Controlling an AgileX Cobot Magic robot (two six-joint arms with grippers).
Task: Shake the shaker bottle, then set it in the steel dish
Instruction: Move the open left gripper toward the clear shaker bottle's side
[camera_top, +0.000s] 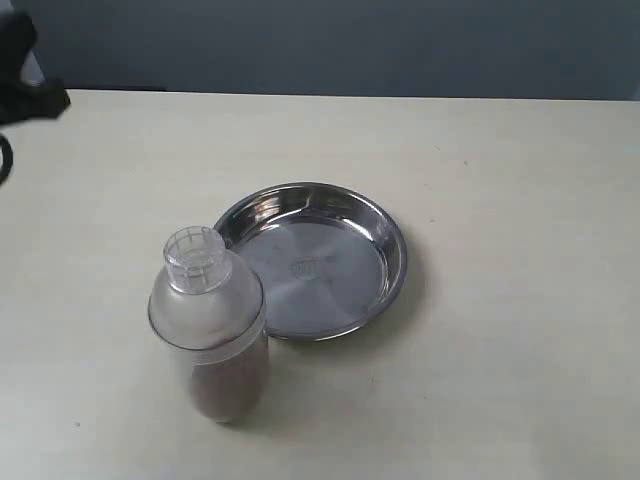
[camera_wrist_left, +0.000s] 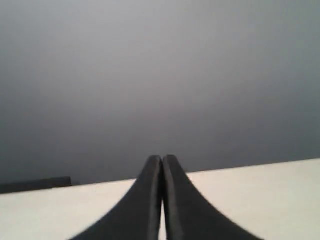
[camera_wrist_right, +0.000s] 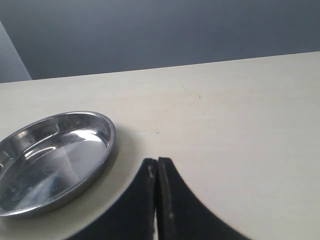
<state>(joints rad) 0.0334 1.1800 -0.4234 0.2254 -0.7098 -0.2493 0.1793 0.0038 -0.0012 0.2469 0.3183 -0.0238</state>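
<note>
Shaker bottle (camera_top: 208, 325) stands upright on the cream tabletop (camera_top: 500, 380), towards the near edge and left of the middle. Its small round cap (camera_top: 195, 258) sits on the frosted domed top, and brownish grainy contents fill the lower part of the clear body. Neither gripper touches it.

Just beside it, on the side towards the far edge and the right, lies the steel dish (camera_top: 400, 250), roughly in the middle of the tabletop. The dish rests flat, its raised rim shining, with a faint stamp at the centre of its base. In the exterior view the bottle's shoulder overlaps the dish's near-left rim; whether the two touch cannot be told.

The left gripper (camera_wrist_left: 162, 160) has its two dark fingers pressed together with nothing between them. The left wrist view shows only a strip of tabletop (camera_wrist_left: 250, 200) and the grey wall (camera_wrist_left: 160, 75) beyond.

The right gripper (camera_wrist_right: 156, 164) is likewise closed and empty, its fingers meeting along a thin seam. In the right wrist view the steel dish (camera_wrist_right: 111, 135) lies near the fingertips but apart from them, with bare tabletop (camera_wrist_right: 240, 125) running to the far edge.

At the far left corner in the exterior view a black shape (camera_top: 25, 70) sits blurred; which part of the rig it is cannot be told.
</note>
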